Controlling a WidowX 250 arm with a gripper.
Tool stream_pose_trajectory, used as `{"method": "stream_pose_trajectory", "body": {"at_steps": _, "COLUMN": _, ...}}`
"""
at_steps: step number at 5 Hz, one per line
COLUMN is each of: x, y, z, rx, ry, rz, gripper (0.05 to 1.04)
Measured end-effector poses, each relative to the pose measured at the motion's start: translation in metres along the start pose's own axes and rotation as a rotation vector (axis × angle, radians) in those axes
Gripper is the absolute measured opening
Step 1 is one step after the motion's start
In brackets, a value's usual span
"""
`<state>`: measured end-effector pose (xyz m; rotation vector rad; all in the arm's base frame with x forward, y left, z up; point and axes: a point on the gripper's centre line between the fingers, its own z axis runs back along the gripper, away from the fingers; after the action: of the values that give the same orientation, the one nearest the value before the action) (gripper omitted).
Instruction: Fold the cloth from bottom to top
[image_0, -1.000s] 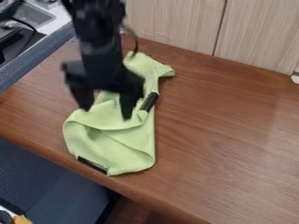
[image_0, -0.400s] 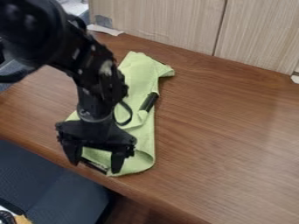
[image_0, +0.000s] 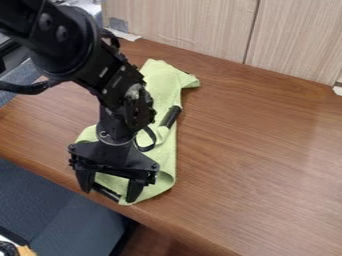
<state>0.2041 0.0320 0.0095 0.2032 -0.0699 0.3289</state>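
Near the table's (image_0: 260, 150) front edge, left of centre, the gripper (image_0: 109, 196) hangs over the cloth's (image_0: 160, 82) near end, fingers spread apart, one to each side of a black strip (image_0: 107, 192). The cloth lies rumpled on the table's left part, running from that edge towards the far panels (image_0: 194, 25), another black strip (image_0: 171, 116) along its right side.

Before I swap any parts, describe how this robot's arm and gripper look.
The arm is black, built of chunky, rounded segments with round bolt heads on the upper part and small light patches farther down. A black cable loops beside its lower section. The gripper is black too: a broad, angular body with two dark, tapering fingers.
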Motion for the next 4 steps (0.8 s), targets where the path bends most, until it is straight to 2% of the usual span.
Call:
{"method": "stream_pose_trajectory", "body": {"at_steps": 2, "x": 0.0033, "y": -0.0031, "z": -0.0010, "rx": 0.003, "ry": -0.014, "rz": 0.005, "gripper": 0.470}}
{"method": "stream_pose_trajectory", "body": {"at_steps": 3, "x": 0.0051, "y": -0.0034, "z": -0.0009, "rx": 0.003, "ry": -0.026, "rz": -0.004, "gripper": 0.274}}
{"method": "stream_pose_trajectory", "body": {"at_steps": 4, "x": 0.0043, "y": -0.0041, "z": -0.0014, "rx": -0.002, "ry": -0.018, "rz": -0.013, "gripper": 0.147}}
